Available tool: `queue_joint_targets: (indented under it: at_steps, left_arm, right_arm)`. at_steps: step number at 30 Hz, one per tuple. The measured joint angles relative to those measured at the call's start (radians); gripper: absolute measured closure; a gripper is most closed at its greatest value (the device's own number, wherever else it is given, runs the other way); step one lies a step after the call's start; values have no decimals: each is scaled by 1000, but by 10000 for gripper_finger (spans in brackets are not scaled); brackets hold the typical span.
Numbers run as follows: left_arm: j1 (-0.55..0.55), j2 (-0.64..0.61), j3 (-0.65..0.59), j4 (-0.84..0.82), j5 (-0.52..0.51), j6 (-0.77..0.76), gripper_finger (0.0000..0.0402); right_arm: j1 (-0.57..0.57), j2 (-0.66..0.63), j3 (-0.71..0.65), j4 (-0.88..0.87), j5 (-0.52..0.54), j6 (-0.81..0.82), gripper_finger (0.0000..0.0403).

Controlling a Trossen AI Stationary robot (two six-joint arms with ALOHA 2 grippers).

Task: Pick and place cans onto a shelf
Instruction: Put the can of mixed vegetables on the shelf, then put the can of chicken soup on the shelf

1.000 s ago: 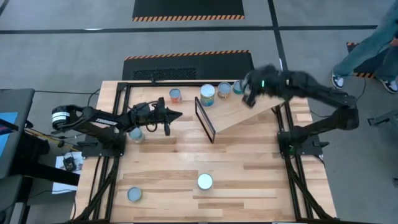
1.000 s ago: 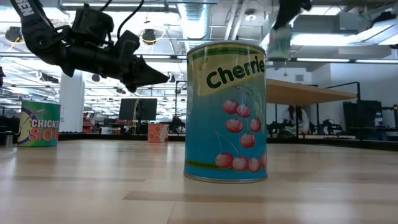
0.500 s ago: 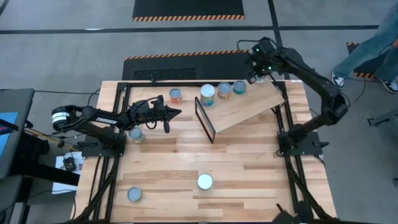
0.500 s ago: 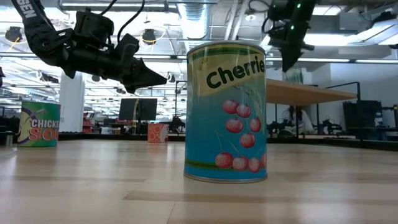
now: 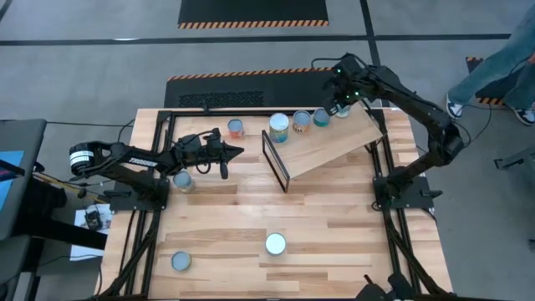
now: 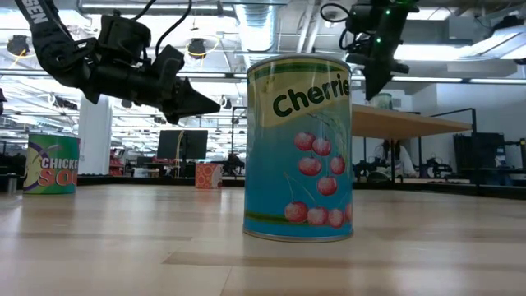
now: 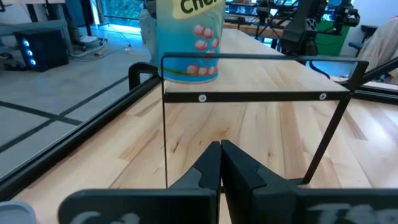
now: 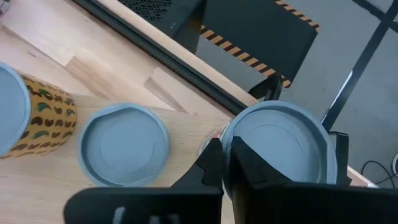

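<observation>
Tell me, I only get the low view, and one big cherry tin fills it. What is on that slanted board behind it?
Observer: From above, a row of three cans lines the shelf along its far edge.
Visitor: And the arm above the board?
Observer: Its wrist camera shows the right gripper, fingers shut, right over a fourth, blue-lidded can.
Visitor: Any tins I'm missing?
Observer: Yes. Level with your cherry can, toward the left arm's side, another can stands outside your picture.
</observation>
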State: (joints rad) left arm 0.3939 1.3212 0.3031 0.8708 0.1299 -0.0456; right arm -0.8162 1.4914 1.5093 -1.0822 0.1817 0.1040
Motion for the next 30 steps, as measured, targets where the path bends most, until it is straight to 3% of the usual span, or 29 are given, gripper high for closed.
queue_joint_targets:
  at_steps: [11,17,23,27,30]
  left_arm:
    - [0,0,0,-1,-1,0,401]
    - [0,0,0,-8,-3,0,401]
    - [0,0,0,-8,-3,0,401]
    - [0,0,0,-26,8,0,401]
    - [0,0,0,-29,42,1,401]
  right_arm:
    - [9,1,1,-20,4,23,336]
    - [47,-4,1,-19,127,15,280]
    - [96,-55,38,-19,165,-48,236]
    - [147,-123,60,-53,165,-79,247]
    - [213,-202,17,-56,175,-92,289]
